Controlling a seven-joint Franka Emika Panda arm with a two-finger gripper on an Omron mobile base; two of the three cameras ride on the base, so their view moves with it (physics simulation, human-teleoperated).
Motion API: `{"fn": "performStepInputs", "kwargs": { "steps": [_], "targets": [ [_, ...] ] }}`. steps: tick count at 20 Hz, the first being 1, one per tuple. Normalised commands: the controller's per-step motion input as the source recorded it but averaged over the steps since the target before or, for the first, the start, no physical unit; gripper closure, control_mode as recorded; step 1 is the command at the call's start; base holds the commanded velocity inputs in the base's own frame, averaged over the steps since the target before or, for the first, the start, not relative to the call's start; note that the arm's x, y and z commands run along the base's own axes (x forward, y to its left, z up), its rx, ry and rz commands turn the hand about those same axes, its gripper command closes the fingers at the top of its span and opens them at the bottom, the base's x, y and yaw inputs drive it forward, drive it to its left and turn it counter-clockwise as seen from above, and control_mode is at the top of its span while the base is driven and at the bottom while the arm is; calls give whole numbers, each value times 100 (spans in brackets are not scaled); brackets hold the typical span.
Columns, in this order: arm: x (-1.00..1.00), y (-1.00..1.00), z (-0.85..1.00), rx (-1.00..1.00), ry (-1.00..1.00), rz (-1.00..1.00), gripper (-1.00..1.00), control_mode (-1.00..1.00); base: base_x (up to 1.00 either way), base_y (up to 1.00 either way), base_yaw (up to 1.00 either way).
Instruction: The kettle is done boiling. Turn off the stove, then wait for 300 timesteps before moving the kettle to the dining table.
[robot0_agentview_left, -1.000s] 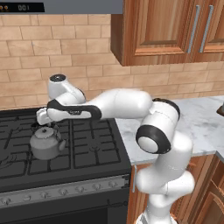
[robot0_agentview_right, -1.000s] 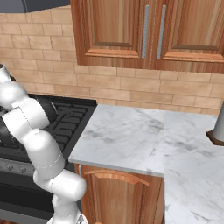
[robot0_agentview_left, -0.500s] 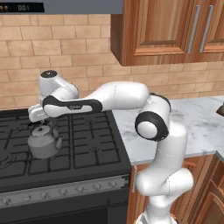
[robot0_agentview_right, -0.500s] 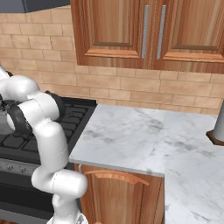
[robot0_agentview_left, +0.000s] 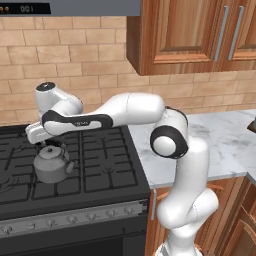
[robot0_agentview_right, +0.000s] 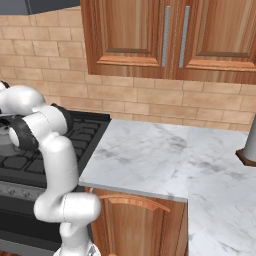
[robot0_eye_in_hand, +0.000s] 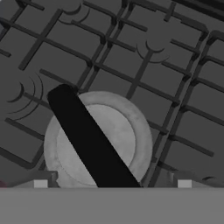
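The kettle (robot0_agentview_left: 51, 163) sat on the stove (robot0_agentview_left: 95, 172) grates at the left of the left base view, with the gripper (robot0_agentview_left: 48, 143) directly above its handle (robot0_eye_in_hand: 89, 140). In the hand view the jaws stood wide, their tips low at either side of the kettle, nothing between them. The handle ran diagonally from upper left to lower right there. A good grasp probably meant turning the wrist to straddle that bar, lowering straight, then closing at its crown.

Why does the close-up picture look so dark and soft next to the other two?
Hand view: the black stove and the kettle look soft, its handle a flat black bar. Left base view: even light, faint sheen on the kettle. Right base view: bright marble counter, no harsh shadows.
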Motion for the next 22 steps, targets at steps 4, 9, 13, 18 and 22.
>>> {"fn": "performStepInputs", "kwargs": {
  "steps": [4, 9, 13, 18, 22],
  "targets": [
    [-2, 0, -19, 1, 0, 0, -100, -100, 0, 0, 0],
    [0, -6, -20, 0, 0, 0, -100, -100, 0, 0, 0],
    [0, -1, -26, 0, 0, 0, -100, -100, 0, 0, 0],
    [0, 0, -18, 0, 0, 0, -100, -100, 0, 0, 0],
    [0, 0, -11, 0, 0, 0, 100, -100, 0, 0, 0]
  ]
}}
